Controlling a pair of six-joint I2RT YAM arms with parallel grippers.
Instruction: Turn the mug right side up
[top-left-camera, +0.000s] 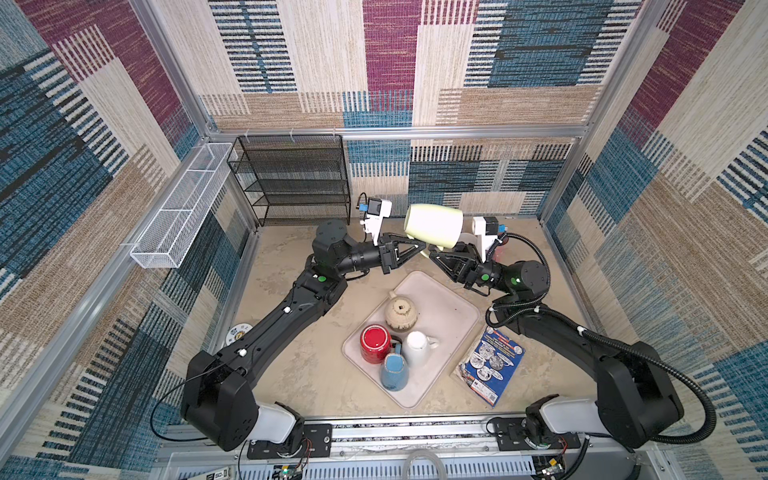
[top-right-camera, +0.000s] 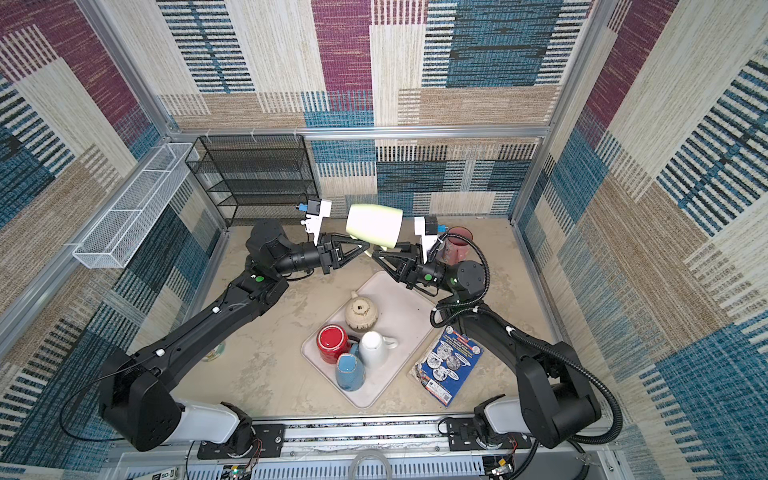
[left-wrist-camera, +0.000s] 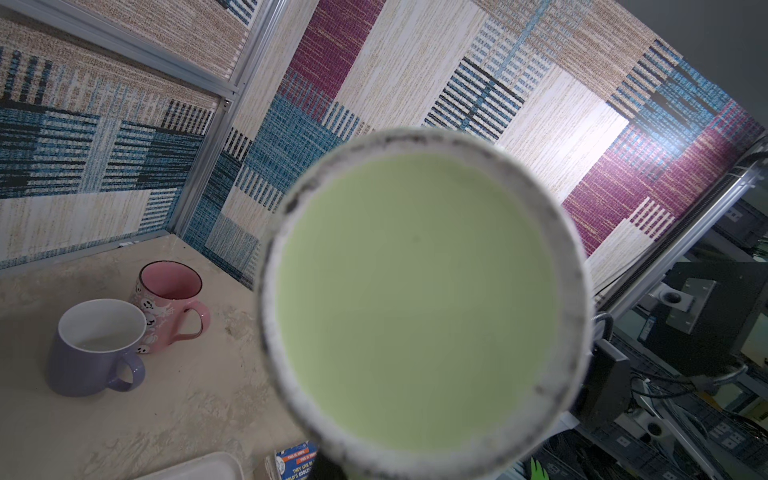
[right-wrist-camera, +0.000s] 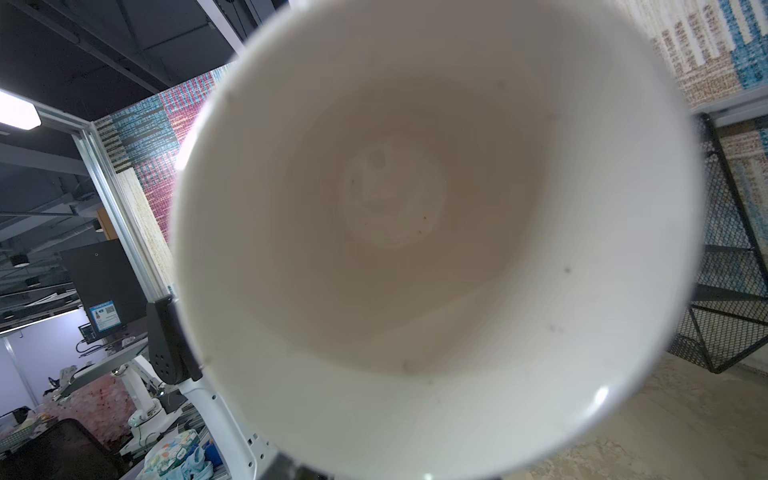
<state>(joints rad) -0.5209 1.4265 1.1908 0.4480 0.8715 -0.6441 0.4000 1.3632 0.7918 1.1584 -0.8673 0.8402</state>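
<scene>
- Mug (top-left-camera: 434, 226) vs table (top-left-camera: 291, 374): in the air over the far half, about mid-width, lying on its side. It hangs just past the far corner of the tray (top-left-camera: 457, 316).
- Body: pale green ceramic. I'd judge it stiff, glazed and slick, and hefty for a pinch grip. It would chip or shatter if dropped. Looks too wide to span, so skip the barrel.
- Mouth: faces the right arm. The right wrist view looks straight into the white inside (right-wrist-camera: 395, 199). My pick for a hold is the rim wall, one finger in and one out.
- Base (left-wrist-camera: 415, 299): faces the left arm. The foot ring (left-wrist-camera: 575, 266) looks unglazed, so rougher, but there's no lip to grab.
- Left gripper (top-left-camera: 423, 250): claw narrow, pinching the mug from below. As far as I can tell it's carrying it.
- Right gripper (top-left-camera: 433, 250): tips just beside the left's, under the body. Claw looks narrow, but I can't tell if it has bitten.
- Handle: mostly hidden between the claw tips, and likely what's pinched. It's a thin loop, so the risk is the mug swivelling under its own weight.
</scene>
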